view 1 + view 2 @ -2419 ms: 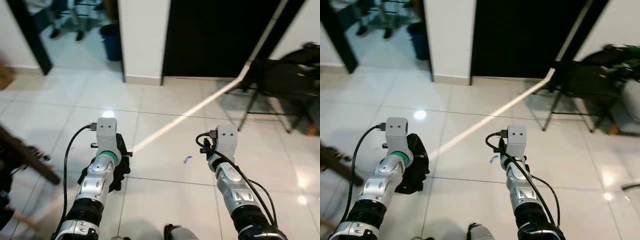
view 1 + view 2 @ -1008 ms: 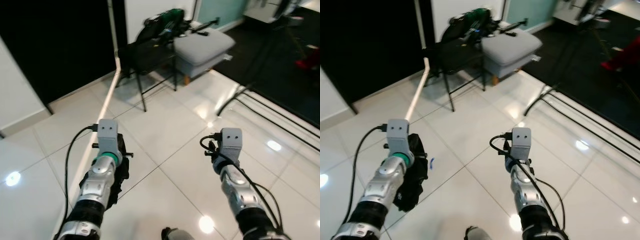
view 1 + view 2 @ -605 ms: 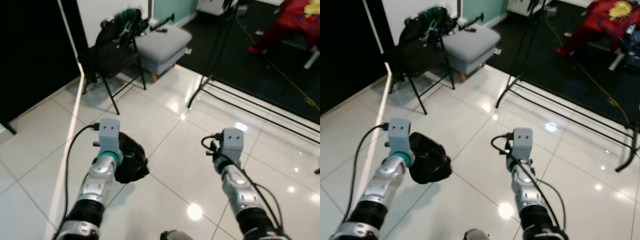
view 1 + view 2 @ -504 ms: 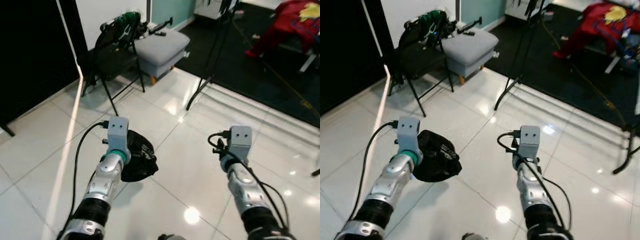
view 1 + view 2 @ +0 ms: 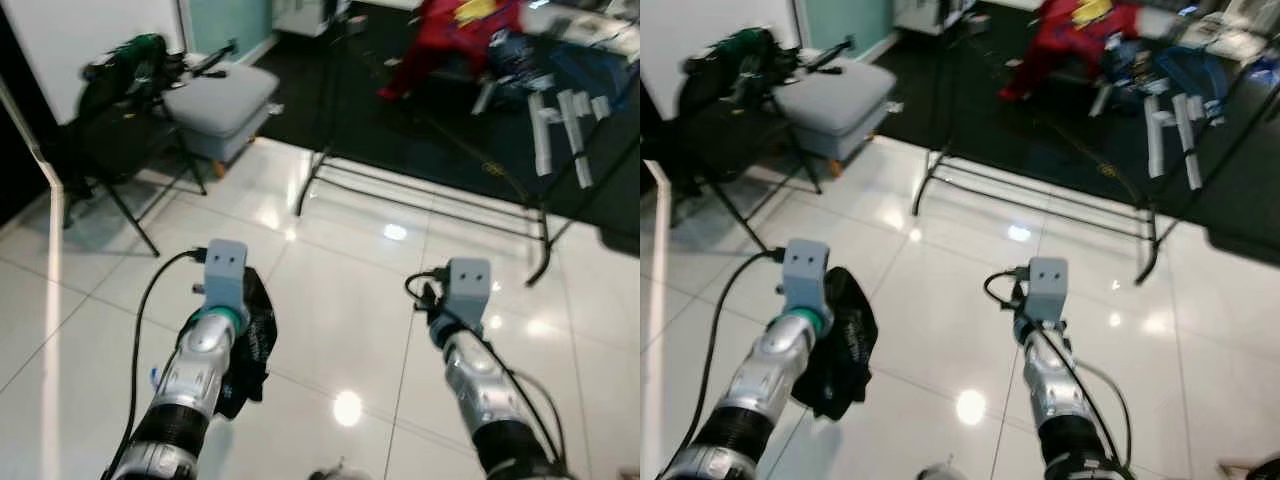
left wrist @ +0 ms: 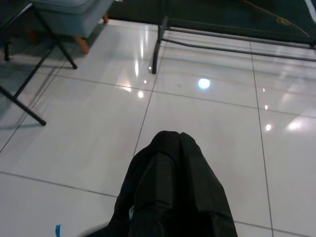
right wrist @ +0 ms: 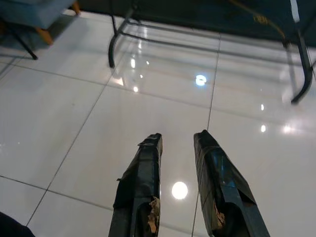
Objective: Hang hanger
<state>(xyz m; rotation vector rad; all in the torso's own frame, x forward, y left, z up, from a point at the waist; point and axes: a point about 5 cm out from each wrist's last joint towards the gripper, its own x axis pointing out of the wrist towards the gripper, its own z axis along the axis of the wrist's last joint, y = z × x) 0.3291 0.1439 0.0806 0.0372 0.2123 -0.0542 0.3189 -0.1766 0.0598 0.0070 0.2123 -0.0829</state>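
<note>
The robot stands on a glossy white tiled floor with both arms held out low before it. The left gripper has its two black fingers closed on a bundle of black cloth, which hangs beside and below that wrist. The right gripper holds nothing, its fingers slightly spread with bare tile between them.

Ahead, a black metal rack stands where the tiles meet a dark floor, its upper part cut off by the frame. No hanger can be made out; the pale strips near the rack's right end are too blurred to identify. Behind the rack lie a red garment and other blurred items.

To the left sits a grey stool on wooden legs, and just beside it a black folding chair loaded with a dark bag with green trim, its details hard to read.
</note>
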